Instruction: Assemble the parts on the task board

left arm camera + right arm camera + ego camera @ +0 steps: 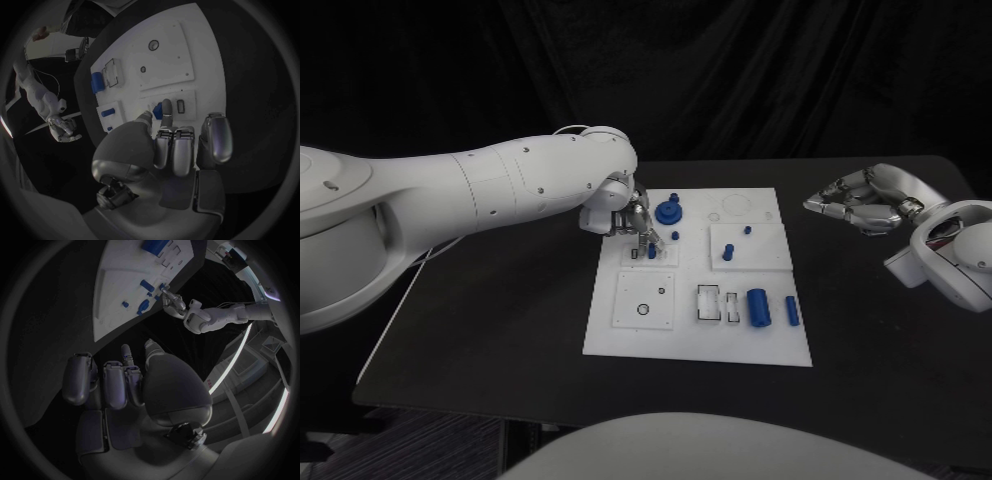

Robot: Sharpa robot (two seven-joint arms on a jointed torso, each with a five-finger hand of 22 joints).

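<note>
While the right hand (860, 205) hovers off-board, the left hand (181, 142) fingers are above the task board (200, 75).

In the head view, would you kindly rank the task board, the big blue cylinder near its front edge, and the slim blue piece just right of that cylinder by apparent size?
1. Task board, by far the largest.
2. Big blue cylinder.
3. Slim blue piece, similar in length but clearly thinner.

Black table (488, 330), dark curtain (733, 70) behind, perhaps carpet below.
</note>
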